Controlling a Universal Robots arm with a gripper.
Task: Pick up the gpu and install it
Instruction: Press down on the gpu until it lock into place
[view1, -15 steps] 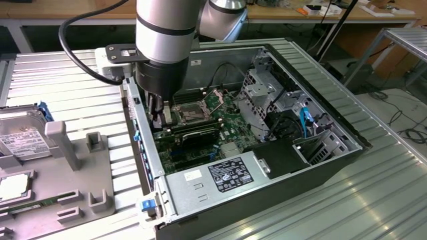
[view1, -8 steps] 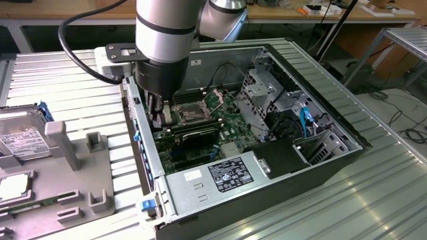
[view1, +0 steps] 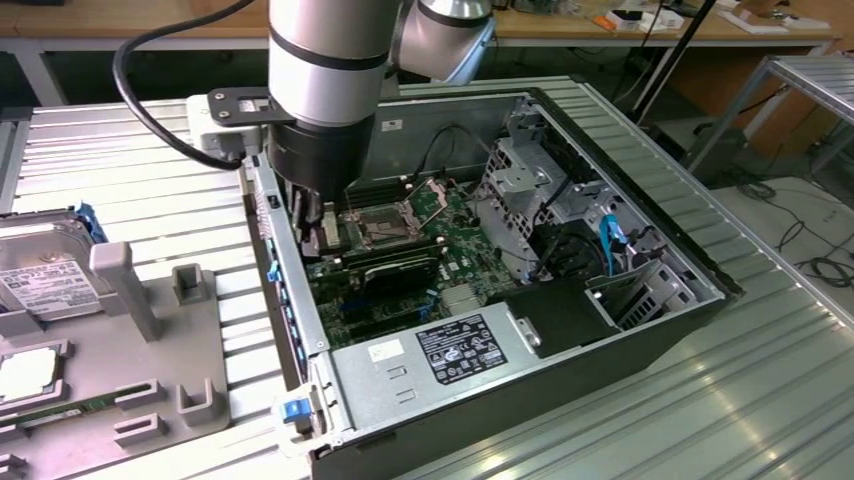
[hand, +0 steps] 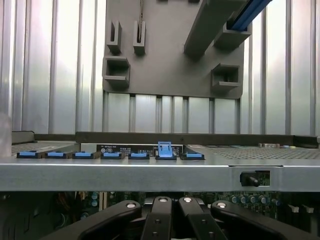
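The gripper (hand: 172, 220), fingers pressed together, is down inside the open computer case (view1: 667, 330) near its rear wall, and the gpu (view1: 395, 266) appears seated on the motherboard just beside it, so installation looks nearly done.

Open PC case (view1: 641, 330) on a ribbed metal table (view1: 747, 400)

Grey holder tray (view1: 160, 330) sits at the exterior view's left, hard drive (view1: 40, 270) standing in it, blue clips (hand: 110, 155) lined along the case edge.

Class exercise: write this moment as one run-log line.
gripper: shut, inside open computer case | gpu: lying across motherboard | fixture tray: beside case
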